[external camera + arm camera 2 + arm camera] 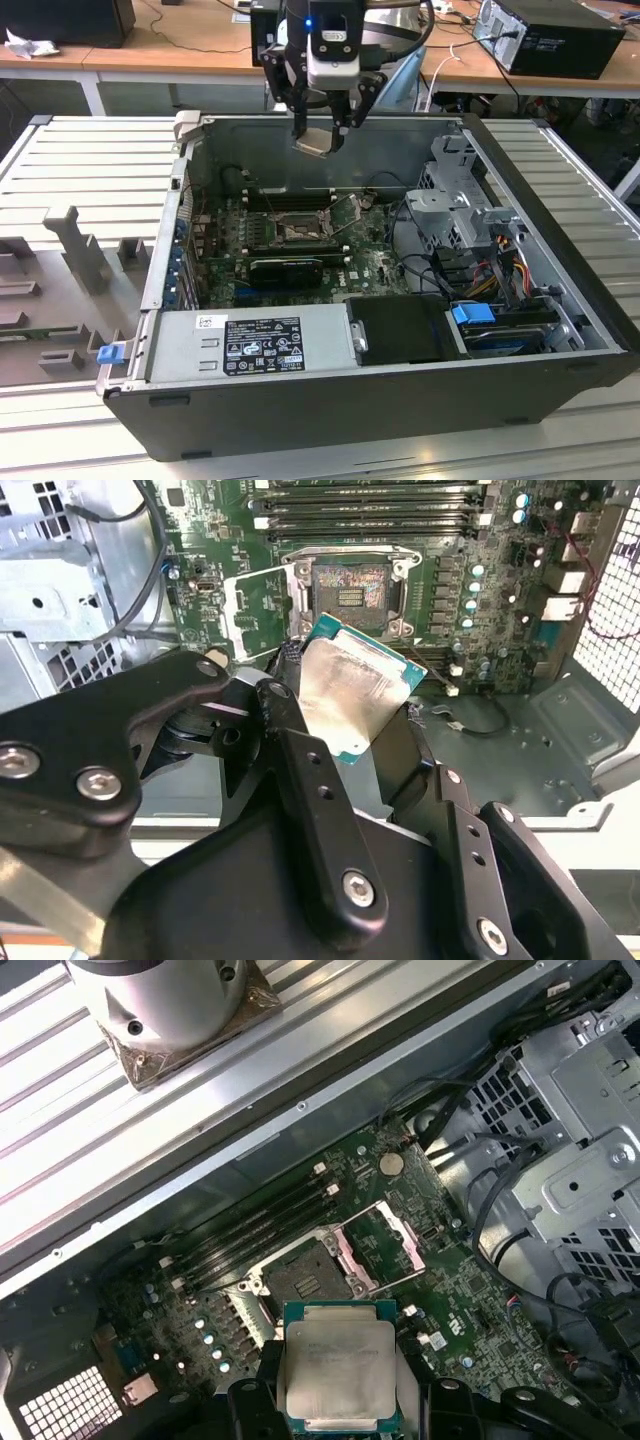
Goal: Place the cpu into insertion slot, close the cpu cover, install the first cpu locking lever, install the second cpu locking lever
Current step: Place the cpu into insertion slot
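Gripper (320, 134) clamped on the cpu (317, 143) by two opposite edges, high over the open case (330, 400). Chip square, no long axis; tilted, silver-beige lid up, green rim. Insertion slot (300, 232) below, bare; cpu cover (385, 1235) swung open beside it.

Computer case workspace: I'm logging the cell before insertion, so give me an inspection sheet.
Surface: ribbed grey table, carrying the open computer case.
Job's things: cpu held above the case; insertion slot empty; cpu cover swung open.
Clutter: grey fixture blocks at the exterior view's left.
Grippers: gripper shut on the cpu.
Cables: black leads by the drive cage.
Surroundings: wooden desks behind, one bearing a black computer.
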Robot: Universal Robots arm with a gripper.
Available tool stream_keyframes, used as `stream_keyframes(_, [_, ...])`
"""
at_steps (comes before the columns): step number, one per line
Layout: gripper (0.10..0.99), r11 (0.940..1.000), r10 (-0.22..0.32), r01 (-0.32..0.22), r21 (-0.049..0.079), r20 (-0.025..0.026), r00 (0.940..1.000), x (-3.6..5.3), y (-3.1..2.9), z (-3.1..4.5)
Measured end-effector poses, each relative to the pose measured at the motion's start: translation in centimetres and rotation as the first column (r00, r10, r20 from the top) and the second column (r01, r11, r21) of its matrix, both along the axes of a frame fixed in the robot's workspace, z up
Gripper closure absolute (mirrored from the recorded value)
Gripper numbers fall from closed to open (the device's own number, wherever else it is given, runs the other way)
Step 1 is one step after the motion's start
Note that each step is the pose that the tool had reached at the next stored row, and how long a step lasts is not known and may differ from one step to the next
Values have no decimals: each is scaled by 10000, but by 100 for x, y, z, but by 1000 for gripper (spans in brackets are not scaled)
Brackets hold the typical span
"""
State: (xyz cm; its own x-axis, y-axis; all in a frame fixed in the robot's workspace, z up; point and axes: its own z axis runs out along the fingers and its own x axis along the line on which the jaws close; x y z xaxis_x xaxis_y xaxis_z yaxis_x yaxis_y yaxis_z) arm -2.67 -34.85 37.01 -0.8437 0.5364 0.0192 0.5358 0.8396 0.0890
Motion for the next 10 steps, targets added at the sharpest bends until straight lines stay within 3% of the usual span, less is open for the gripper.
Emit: stream_keyframes(10, [557,9965,-830,830,-13,1,9965,0,0,-2])
